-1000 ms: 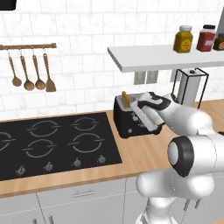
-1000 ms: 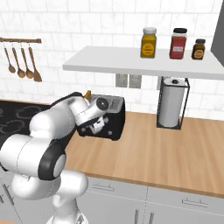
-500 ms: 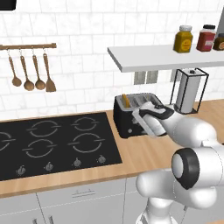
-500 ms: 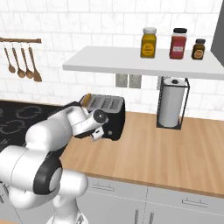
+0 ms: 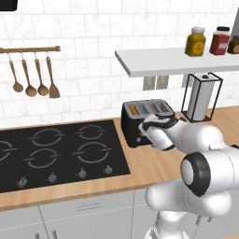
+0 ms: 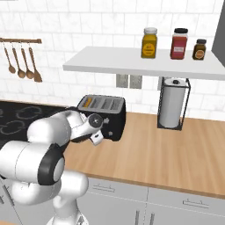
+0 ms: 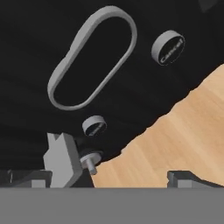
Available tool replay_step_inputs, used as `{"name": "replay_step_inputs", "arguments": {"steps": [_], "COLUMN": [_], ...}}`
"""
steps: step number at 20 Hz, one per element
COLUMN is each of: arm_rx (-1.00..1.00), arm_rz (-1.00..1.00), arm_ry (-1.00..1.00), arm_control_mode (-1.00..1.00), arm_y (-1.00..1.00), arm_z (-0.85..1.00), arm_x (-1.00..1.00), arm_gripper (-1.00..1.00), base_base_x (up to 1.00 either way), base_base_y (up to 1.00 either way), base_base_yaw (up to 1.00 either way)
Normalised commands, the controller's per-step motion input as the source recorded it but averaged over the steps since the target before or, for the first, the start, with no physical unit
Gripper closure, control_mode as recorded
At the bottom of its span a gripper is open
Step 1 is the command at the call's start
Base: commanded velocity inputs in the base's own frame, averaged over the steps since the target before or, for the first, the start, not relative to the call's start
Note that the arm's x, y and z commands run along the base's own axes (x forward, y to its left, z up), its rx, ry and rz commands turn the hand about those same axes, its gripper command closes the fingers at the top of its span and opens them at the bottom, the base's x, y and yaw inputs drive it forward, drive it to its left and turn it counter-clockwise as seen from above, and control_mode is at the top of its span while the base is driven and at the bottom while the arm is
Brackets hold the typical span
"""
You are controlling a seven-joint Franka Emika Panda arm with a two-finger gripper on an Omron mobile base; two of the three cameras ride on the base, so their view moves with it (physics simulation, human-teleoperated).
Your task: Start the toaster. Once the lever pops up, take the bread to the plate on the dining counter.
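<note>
on wood-topped wall counter (image 6: 176, 145), right of black hob (image 5: 56, 151): toaster (image 5: 147, 122), black, four slots up, tan bread (image 5: 134, 109) sunk in the slot farthest from the arm. close against toaster's front face: gripper (image 7: 116, 173), fingers spread wide, nothing between them. ahead of the fingertips (image 7: 61, 157): grey oval ring (image 7: 92, 57), two round grey buttons (image 7: 168, 47), small knob just beside one finger. under the other finger: bare wood.
</note>
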Motion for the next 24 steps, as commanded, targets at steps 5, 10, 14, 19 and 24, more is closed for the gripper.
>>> {"name": "replay_step_inputs", "arguments": {"steps": [5, 10, 14, 19, 24], "arm_rx": [0.00, 0.01, -0.18, -0.38, -0.25], "arm_rz": [0.00, 0.09, 0.06, 0.06, 0.08], "arm_ry": [0.00, -0.10, -0.02, 0.02, 0.03], "arm_control_mode": [-1.00, -1.00, -1.00, -1.00, -1.00], "arm_y": [-0.09, -0.27, -0.02, 0.11, 0.00], "arm_z": [0.19, 1.00, 1.00, 1.00, 0.60], "arm_x": [-0.01, -0.23, -0.08, 0.04, 0.04], "arm_gripper": [-1.00, -1.00, -1.00, -1.00, -1.00], "base_base_x": [0.00, 0.00, 0.00, 0.00, 0.00], "base_base_y": [0.00, 0.00, 0.00, 0.00, 0.00], "base_base_yaw": [0.00, 0.00, 0.00, 0.00, 0.00]}}
